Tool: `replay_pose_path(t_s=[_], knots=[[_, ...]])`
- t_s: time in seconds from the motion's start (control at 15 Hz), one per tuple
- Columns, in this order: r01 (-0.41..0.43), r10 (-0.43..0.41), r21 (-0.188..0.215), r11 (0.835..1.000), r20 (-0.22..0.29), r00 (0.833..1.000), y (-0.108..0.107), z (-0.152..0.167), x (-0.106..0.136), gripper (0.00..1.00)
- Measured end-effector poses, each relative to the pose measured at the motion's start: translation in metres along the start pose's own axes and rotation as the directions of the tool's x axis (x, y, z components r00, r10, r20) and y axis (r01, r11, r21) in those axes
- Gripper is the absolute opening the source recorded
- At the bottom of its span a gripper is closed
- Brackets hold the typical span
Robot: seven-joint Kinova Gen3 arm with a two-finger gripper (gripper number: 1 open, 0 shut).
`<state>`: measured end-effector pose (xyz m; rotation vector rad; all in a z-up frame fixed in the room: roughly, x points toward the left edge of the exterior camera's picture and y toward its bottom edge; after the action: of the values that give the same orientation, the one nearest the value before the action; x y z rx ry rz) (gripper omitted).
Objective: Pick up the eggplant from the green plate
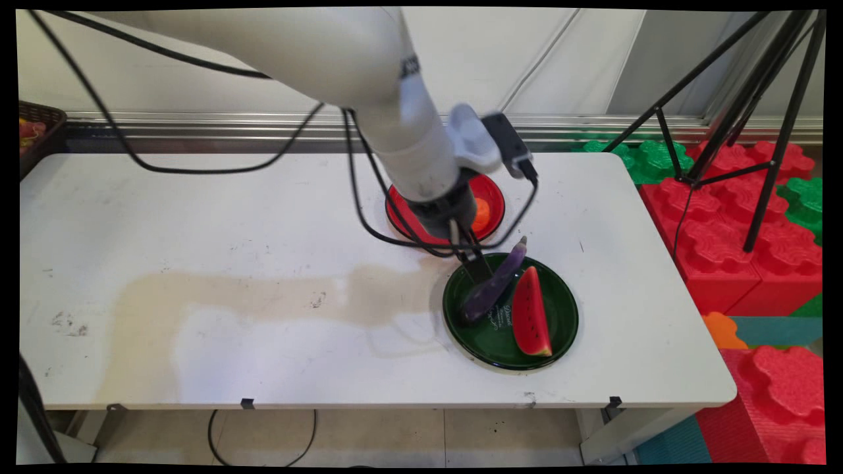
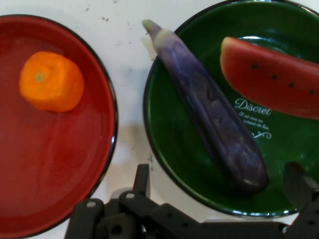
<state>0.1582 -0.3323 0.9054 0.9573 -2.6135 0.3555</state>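
Observation:
A purple eggplant [image 1: 494,283] [image 2: 214,114] lies slanted across the left part of a green plate [image 1: 566,316] [image 2: 169,164], its stem tip poking over the far rim. Beside it on the same plate rests a watermelon slice [image 1: 530,313] [image 2: 274,79]. My gripper [image 1: 479,266] [image 2: 222,184] hovers low over the plate's left edge, open wide, with the eggplant's thick end below its fingers [image 2: 142,179] and nothing held. Just behind stands a red plate [image 1: 495,191] [image 2: 50,164] carrying an orange [image 1: 482,210] [image 2: 52,81].
A dark basket [image 1: 39,131] sits at the table's far left corner. A black tripod [image 1: 744,131] and red and green foam blocks [image 1: 724,230] stand off the table's right edge. A brownish shadow [image 1: 263,296] crosses the tabletop. Black cables [image 1: 369,217] hang from the arm.

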Motion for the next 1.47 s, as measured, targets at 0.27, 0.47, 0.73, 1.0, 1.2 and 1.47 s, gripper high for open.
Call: replay_pose_path(t_s=[0.27, 0.47, 0.73, 1.0, 1.2, 1.47], knots=[[0.006, -0.006, -0.008, 1.000, 0.040, 0.999, 0.012, 0.042, 0.013, 1.00], [0.016, -0.016, -0.013, 1.000, 0.053, 0.998, 0.016, 0.061, 0.018, 1.00], [0.041, -0.040, -0.015, 0.999, 0.071, 0.997, 0.022, 0.088, 0.023, 1.00], [0.067, -0.066, -0.014, 0.998, 0.080, 0.995, 0.026, 0.104, 0.025, 1.00], [0.091, -0.090, -0.005, 0.996, 0.084, 0.992, 0.027, 0.111, 0.024, 0.00], [0.121, -0.122, 0.015, 0.993, 0.086, 0.989, 0.026, 0.114, 0.022, 0.00]])
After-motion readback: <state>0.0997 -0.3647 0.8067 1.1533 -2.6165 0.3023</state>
